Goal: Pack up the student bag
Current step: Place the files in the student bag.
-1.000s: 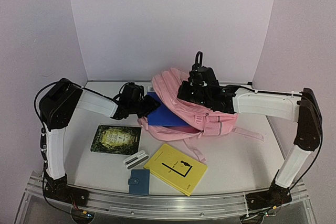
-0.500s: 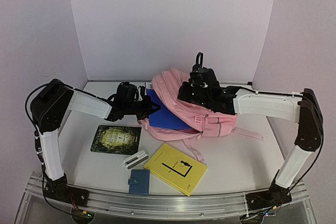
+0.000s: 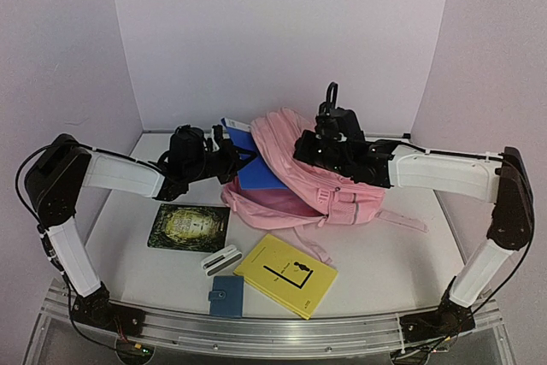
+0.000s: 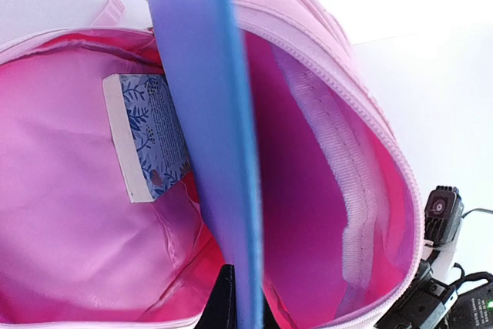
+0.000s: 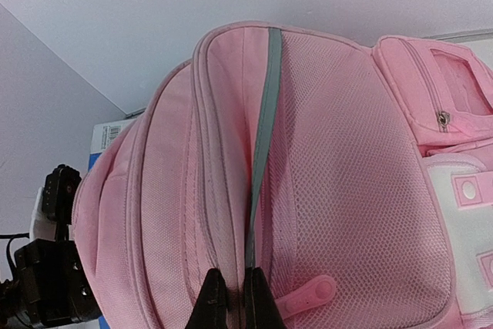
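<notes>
While pinching the near edge of a blue book between the closed jaws of the left gripper, holds that book edge-on, partly inside the open mouth of the student bag. Finds the bag on its side near the middle of the table, a little toward 12 o'clock, mouth facing 9 o'clock. Props the mouth open from 12 o'clock with the right gripper, jaws clamped together on the bag's upper fabric at a grey trim strip. Shows a small leaf-patterned book already inside, at 9 o'clock of the blue one. Leaves a yellow book, a dark green book, a blue wallet and a small white item loose at 6 to 8 o'clock of the bag.

Could snag the blue book's leading corner on the zip edge if pushed in at a slant. Could pivot in so narrow a pinch and swing flat against the rim. Could jam against the patterned book and stop short. Would lose the opening if the right pinch slipped off the thin fabric, dropping the flap onto the book. Might shove the soft bag toward 3 o'clock under a firm push.
</notes>
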